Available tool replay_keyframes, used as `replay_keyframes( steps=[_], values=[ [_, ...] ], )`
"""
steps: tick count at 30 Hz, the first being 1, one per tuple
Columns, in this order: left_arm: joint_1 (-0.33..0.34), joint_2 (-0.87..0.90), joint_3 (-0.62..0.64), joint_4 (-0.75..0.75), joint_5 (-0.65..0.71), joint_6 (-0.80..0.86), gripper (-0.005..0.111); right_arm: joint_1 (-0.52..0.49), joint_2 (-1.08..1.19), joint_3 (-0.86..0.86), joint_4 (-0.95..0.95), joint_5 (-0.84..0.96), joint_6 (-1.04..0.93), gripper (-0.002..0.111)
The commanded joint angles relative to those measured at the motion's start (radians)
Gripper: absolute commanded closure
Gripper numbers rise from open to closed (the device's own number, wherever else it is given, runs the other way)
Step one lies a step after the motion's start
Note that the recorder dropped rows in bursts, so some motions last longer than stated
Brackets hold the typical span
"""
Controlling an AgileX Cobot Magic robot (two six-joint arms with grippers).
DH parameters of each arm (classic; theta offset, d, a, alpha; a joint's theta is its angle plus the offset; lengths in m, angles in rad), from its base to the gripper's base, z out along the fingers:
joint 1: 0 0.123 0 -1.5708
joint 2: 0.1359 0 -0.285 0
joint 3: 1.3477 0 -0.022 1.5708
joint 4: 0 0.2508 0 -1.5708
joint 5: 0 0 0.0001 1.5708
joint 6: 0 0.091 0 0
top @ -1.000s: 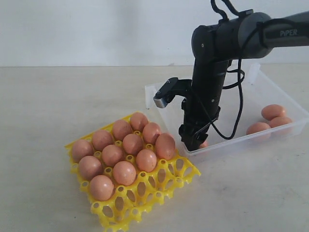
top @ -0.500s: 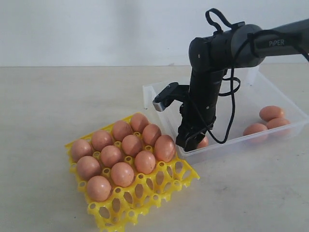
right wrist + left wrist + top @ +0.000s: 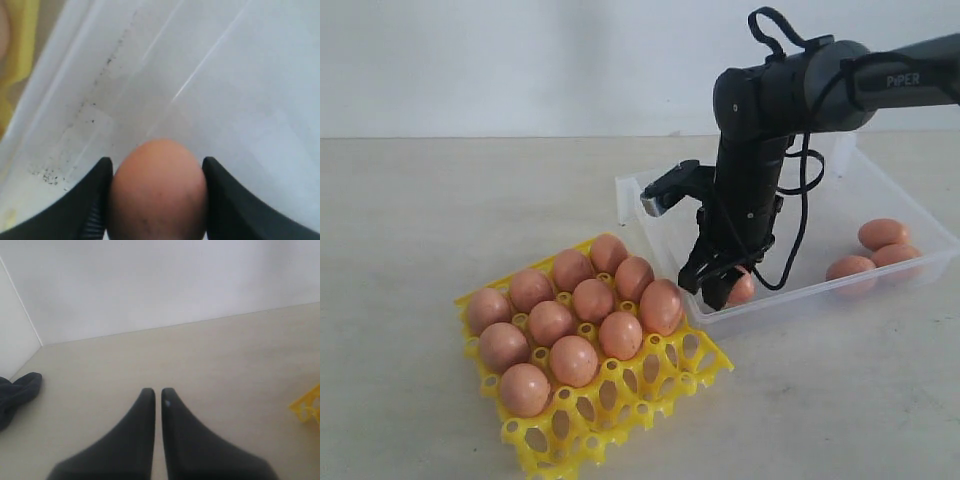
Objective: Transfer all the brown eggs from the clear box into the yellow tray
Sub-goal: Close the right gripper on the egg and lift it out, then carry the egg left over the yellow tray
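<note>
My right gripper (image 3: 723, 288) is shut on a brown egg (image 3: 156, 192) just above the floor of the clear box (image 3: 800, 296), near the box's front-left corner. That egg (image 3: 741, 287) peeks out beside the fingers in the exterior view. Three more brown eggs (image 3: 880, 250) lie at the box's right end. The yellow tray (image 3: 650, 385) sits left of the box with several brown eggs (image 3: 575, 310) in its cups. My left gripper (image 3: 157, 391) is shut on nothing over bare table, out of the exterior view.
The tray's front-right cups (image 3: 620, 395) stand open. A yellow tray corner (image 3: 307, 407) shows in the left wrist view, and a dark cloth (image 3: 17, 392) lies at its edge. A white wall (image 3: 520, 60) backs the table.
The right gripper has sunk slightly inside the box with the egg between its fingers. The box and tray shifted a little to the left between the earliest frame and the middle one.
</note>
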Motion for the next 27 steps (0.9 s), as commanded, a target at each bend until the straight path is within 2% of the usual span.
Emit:
replay_keyframes(
  steps=[1,7,10,14,18,23,27],
  values=[
    [-0.005,-0.003,0.003,-0.002,-0.003,-0.003,0.103,-0.001,-0.11,0.002,-0.05,-0.019,0.118,0.107],
    [-0.005,-0.003,0.003,-0.002,-0.003,-0.003,0.103,0.006,-0.242,0.004,-0.075,-0.081,0.409,0.109],
    [-0.005,-0.003,0.003,-0.002,-0.003,-0.003,0.103,0.045,-0.331,0.069,-0.077,-0.246,0.567,0.109],
    [-0.005,-0.003,0.003,-0.002,-0.003,-0.003,0.103,0.17,-0.493,0.26,-0.093,-0.599,0.775,0.109],
    [-0.005,-0.003,0.003,-0.002,-0.003,-0.003,0.103,0.333,-0.602,0.432,-0.206,-0.912,0.863,0.109],
    [-0.005,-0.003,0.003,-0.002,-0.003,-0.003,0.103,0.468,-0.629,0.539,-0.177,-1.117,0.89,0.109],
    [-0.005,-0.003,0.003,-0.002,-0.003,-0.003,0.103,0.545,-0.62,0.553,-0.175,-1.278,0.918,0.109]
  ],
)
